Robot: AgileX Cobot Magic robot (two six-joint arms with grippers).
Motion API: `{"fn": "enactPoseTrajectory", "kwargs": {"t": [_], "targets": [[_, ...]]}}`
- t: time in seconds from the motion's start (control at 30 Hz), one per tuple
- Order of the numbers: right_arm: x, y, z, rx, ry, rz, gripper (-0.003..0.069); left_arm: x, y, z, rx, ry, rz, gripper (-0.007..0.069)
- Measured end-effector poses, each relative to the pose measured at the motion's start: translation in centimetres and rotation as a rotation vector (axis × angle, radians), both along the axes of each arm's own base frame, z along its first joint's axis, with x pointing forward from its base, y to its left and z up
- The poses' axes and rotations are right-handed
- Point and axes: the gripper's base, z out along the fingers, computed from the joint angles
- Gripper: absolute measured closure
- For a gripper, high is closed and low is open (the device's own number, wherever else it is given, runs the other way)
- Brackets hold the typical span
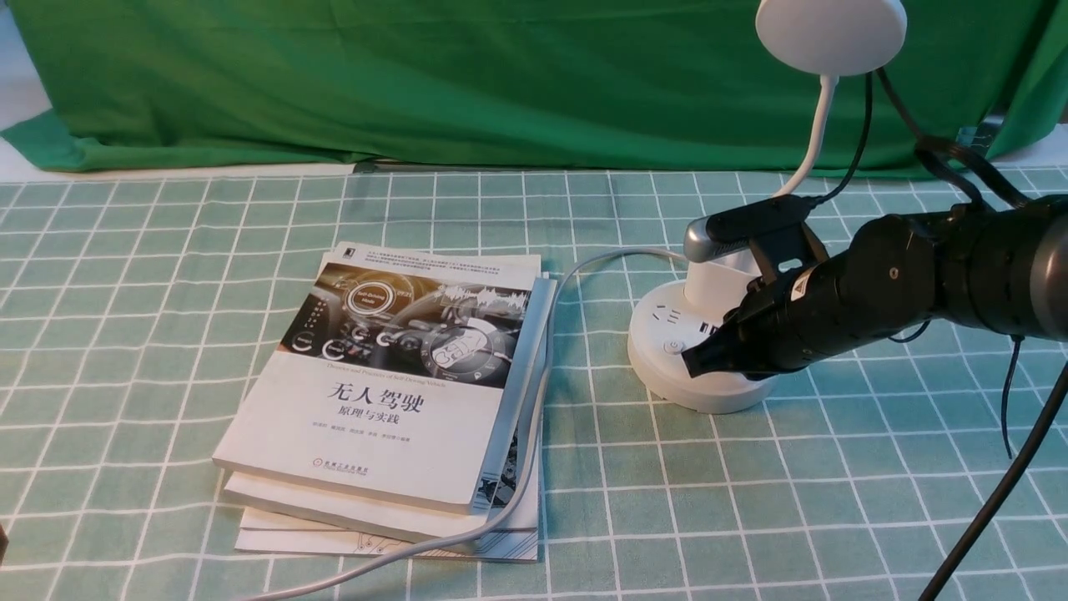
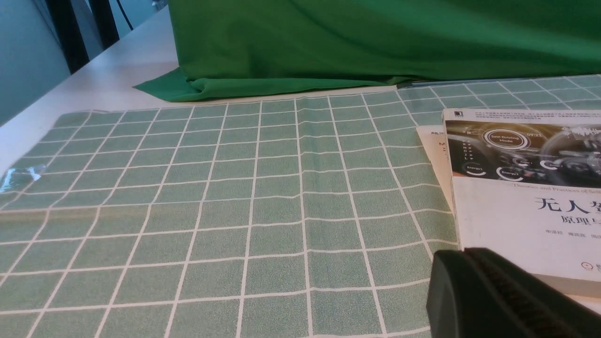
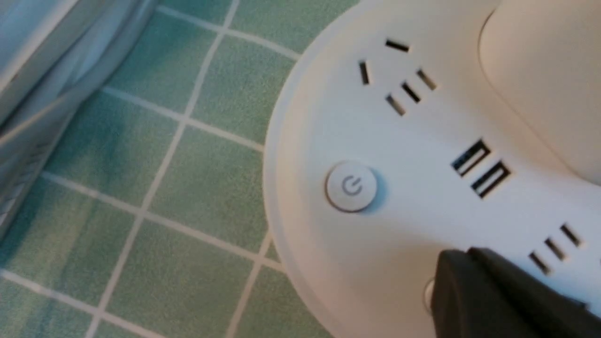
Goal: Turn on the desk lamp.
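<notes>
The white desk lamp stands at the right of the table, its disc head [image 1: 830, 33] on a thin curved neck [image 1: 813, 138] above a cup holder [image 1: 717, 284] and a round base [image 1: 667, 376]. My right gripper [image 1: 697, 359] is shut with nothing in it, and its tip rests over the front of the base. In the right wrist view the fingertips [image 3: 458, 256] cover most of a second button [image 3: 428, 293], while the power button [image 3: 351, 186] lies uncovered beside them. My left gripper [image 2: 453, 256] is shut and empty, well up over the cloth beside the books.
A stack of books [image 1: 392, 392] lies left of the lamp, also seen from the left wrist [image 2: 521, 197]. The lamp's grey cable [image 1: 542, 401] runs along the stack's right edge to the table front. Green cloth [image 1: 417, 75] hangs at the back.
</notes>
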Motion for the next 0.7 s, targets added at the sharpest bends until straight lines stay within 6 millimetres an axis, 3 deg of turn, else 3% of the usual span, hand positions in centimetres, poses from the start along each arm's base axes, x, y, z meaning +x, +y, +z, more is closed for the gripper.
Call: {"fn": "enactPoseTrajectory", "kwargs": {"t": [0.13, 0.23, 0.27, 0.33, 0.43, 0.47, 0.53, 0.57, 0.7], "targets": [[-1.3, -0.5, 1.4, -0.009, 0.040, 0.013, 0.0630, 0.0, 0.0, 0.0, 0.000, 0.000, 0.000, 0.0603], [-2.9, -1.3, 5.3, 0.006, 0.003, 0.021, 0.0628, 0.0, 0.0, 0.0, 0.000, 0.000, 0.000, 0.0603], [-3.0, -1.3, 5.3, 0.003, 0.006, 0.021, 0.0628, 0.0, 0.0, 0.0, 0.000, 0.000, 0.000, 0.0603], [-5.0, -2.3, 8.8, 0.025, -0.061, 0.008, 0.0624, 0.0, 0.0, 0.0, 0.000, 0.000, 0.000, 0.0603], [-6.8, -3.2, 10.1, 0.034, -0.087, -0.006, 0.0622, 0.0, 0.0, 0.0, 0.000, 0.000, 0.000, 0.0603], [-8.9, -4.1, 11.4, 0.050, -0.119, -0.013, 0.0620, 0.0, 0.0, 0.0, 0.000, 0.000, 0.000, 0.0603], [-10.2, -4.7, 11.7, 0.058, -0.130, -0.019, 0.0620, 0.0, 0.0, 0.0, 0.000, 0.000, 0.000, 0.0603], [-12.1, -5.5, 12.8, 0.082, -0.186, -0.023, 0.0617, 0.0, 0.0, 0.0, 0.000, 0.000, 0.000, 0.0603], [-15.3, -7.0, 14.5, 0.137, -0.319, -0.027, 0.0606, 0.0, 0.0, 0.0, 0.000, 0.000, 0.000, 0.0603]]}}
